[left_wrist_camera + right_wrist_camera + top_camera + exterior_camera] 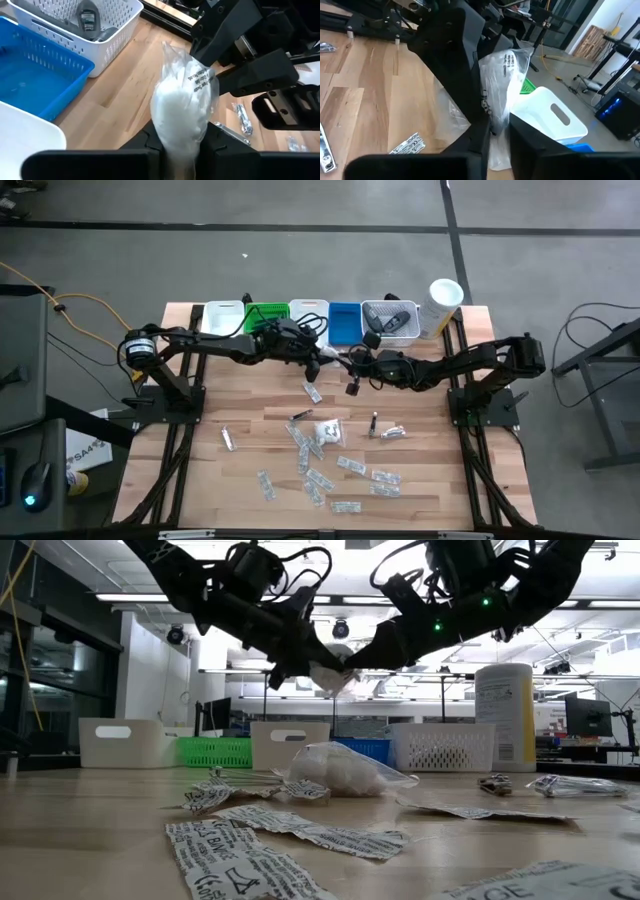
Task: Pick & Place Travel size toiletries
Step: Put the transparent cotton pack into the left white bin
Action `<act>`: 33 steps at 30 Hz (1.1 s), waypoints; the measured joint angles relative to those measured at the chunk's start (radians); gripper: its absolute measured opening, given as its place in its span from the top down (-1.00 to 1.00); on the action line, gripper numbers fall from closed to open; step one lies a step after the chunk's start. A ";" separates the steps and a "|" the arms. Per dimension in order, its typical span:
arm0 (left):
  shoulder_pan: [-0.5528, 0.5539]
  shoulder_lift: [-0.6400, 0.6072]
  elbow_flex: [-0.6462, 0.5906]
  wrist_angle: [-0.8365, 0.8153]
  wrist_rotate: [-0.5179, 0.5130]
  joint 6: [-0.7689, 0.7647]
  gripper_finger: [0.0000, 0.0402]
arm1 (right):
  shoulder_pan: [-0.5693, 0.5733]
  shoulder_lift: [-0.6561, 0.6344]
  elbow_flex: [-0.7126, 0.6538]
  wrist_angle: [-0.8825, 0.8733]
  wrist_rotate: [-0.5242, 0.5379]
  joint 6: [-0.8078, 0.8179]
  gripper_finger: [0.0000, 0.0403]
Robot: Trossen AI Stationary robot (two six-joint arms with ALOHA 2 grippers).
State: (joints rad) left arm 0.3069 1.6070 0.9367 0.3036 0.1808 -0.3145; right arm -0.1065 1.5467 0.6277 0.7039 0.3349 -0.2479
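A small clear bag of white cotton puffs (335,675) hangs in the air over the far middle of the table, between my two grippers. My left gripper (180,142) comes at it from the table's left and is shut on it. My right gripper (497,132) comes from the right and is also shut on it. A second bag of the same kind (327,430) lies on the table among several flat printed sachets (318,478). A small silvery tube (392,432) lies to the right of them. My left gripper pinches one end of the bag (176,131) between its two fingers, coming nearly level from the table's left. The filled part (182,95) stands out beyond the fingertips, clear of the table. My right gripper pinches the bag's clear film (496,116) between its two fingers, coming nearly level from the table's right. The printed upper part (506,70) rises past the fingertips, right against my left gripper's dark fingers (455,60). The bag is clear of the table.
Along the far edge stand a white bin (222,317), a green bin (266,313), another white bin (308,312), a blue bin (344,320) and a white lattice basket (392,330) holding dark containers. A tall white canister (443,300) stands at the far right.
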 joint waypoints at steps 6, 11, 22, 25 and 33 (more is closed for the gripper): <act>0.000 0.000 0.000 -0.025 -0.012 0.006 0.71 | 0.000 -0.004 0.000 -0.011 -0.030 0.074 0.39; 0.000 -0.001 0.000 -0.056 -0.051 0.039 0.76 | 0.002 -0.048 0.000 -0.070 -0.050 0.117 -0.06; 0.107 -0.100 0.000 -0.233 -0.108 0.130 0.76 | 0.002 -0.217 0.000 -0.360 0.004 0.214 -0.52; 0.140 -0.171 0.000 -0.311 -0.172 0.163 0.75 | 0.002 -0.232 0.000 -0.385 0.007 0.226 -0.51; 0.208 -0.356 0.000 -0.690 -0.552 0.105 0.75 | -0.001 -0.232 0.000 -0.411 0.035 0.248 -0.48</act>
State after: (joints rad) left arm 0.5151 1.2506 0.9371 -0.3863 -0.3711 -0.2092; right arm -0.1074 1.3147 0.6273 0.2924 0.3697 -0.0002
